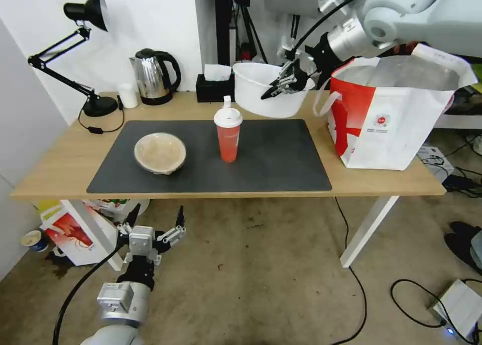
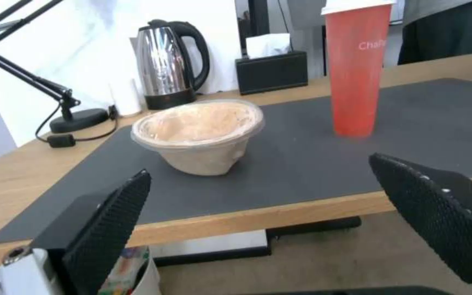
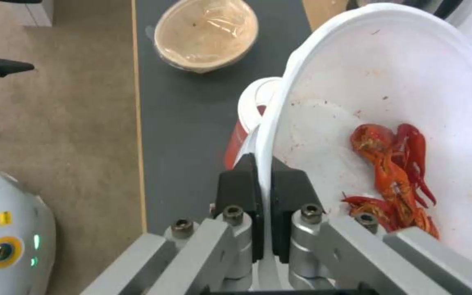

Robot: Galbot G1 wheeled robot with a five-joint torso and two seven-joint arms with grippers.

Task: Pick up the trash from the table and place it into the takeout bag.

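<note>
My right gripper (image 1: 275,91) is shut on the rim of the large white plastic bowl (image 1: 256,89), holding it above the back of the table (image 1: 60,159), left of the takeout bag (image 1: 391,114). Red crayfish scraps (image 3: 394,172) lie inside the white bowl (image 3: 411,82), and the rim is pinched between the fingers (image 3: 291,188). The red cup with white lid (image 1: 228,134) stands upright mid-mat; the shallow beige bowl (image 1: 160,152) sits to its left. My left gripper (image 1: 155,223) is held open just in front of the table's front edge, slightly above the table top, facing the beige bowl (image 2: 200,133) and the cup (image 2: 355,69).
A steel kettle (image 1: 153,76), black tissue box (image 1: 213,86), small white cup (image 1: 128,95) and black desk lamp (image 1: 85,53) line the back of the table. A smaller red-and-white bag (image 1: 75,229) and a paper cup (image 1: 33,240) sit on the floor at left. Cables trail at right.
</note>
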